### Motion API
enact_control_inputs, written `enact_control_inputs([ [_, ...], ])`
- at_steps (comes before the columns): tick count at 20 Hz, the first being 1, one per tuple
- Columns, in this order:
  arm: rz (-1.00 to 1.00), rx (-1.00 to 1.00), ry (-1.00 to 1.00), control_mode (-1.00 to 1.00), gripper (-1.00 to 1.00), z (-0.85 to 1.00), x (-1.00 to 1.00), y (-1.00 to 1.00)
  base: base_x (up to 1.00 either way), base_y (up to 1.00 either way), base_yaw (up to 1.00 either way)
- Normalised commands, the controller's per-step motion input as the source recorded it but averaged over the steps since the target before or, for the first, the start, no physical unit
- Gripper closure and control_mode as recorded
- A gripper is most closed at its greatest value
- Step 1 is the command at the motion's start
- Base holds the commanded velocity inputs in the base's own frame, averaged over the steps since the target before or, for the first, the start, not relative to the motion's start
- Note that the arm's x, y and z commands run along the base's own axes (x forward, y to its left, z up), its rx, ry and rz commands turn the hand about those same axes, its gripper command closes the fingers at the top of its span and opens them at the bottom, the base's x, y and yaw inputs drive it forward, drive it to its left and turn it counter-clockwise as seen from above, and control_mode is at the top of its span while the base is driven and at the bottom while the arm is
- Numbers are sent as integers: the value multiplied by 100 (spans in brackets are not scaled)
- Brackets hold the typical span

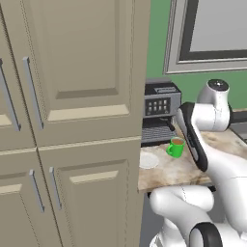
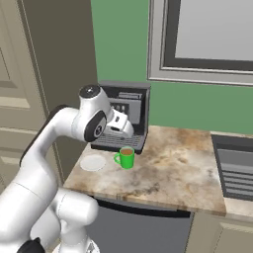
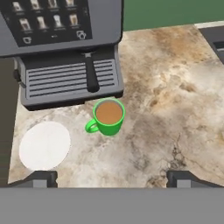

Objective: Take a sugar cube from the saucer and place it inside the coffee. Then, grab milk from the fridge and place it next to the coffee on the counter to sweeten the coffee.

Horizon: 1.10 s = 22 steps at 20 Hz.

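**Claw wide and empty above the mug, saucer bare, milk not yet fetched**

My claw [image 3: 112, 178] hangs above the beige-brown marbled stone worktop [image 3: 175, 109] with its two dark tips spread as wide as they go and nothing between them. Below me stands the small bright green mug of brown coffee [image 3: 108, 116], just in front of the grey coffee machine [image 3: 65, 48] near the worktop's left end. Its handle points toward the small round flat white saucer [image 3: 44, 145], which lies just beside it, close to the left edge and not touching the mug.

I see no tiny pale sugar cube on the saucer; its face looks bare. I cannot tell whether the cube sits under the coffee's surface. My judgement is that the sugar step is done and the milk is next, but if that is wrong, I would leave with the coffee unsweetened.

Risks from here:
- Pulling away low, an open tip could clip the mug's rim or handle and slop coffee, or push the mug into the saucer.
- The saucer lies close to the left edge; a nudge could send it off.
- My forearm [image 2: 106, 121] is close to the machine's front; a wide swing could strike it.
- The tall beige cabinets [image 1: 72, 120] crowd my left side when I turn toward the fridge.
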Motion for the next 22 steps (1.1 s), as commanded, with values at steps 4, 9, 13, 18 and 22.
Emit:
enact_control_inputs([
  [4, 0, 0, -9, -100, -100, 50, -28, 2, 0, 0, 0],
  [9, 0, 0, -2, -100, -100, 0, -3, 0, 0, 0, 0],
  [13, 0, 0, 0, -100, -100, 0, -22, -2, 0, 0, 0],
  [18, 0, 0, 0, 100, -100, 0, 0, 0, -79, -31, 0],
  [22, 0, 0, 0, 100, -100, 0, 0, 0, -81, -51, 0],
])
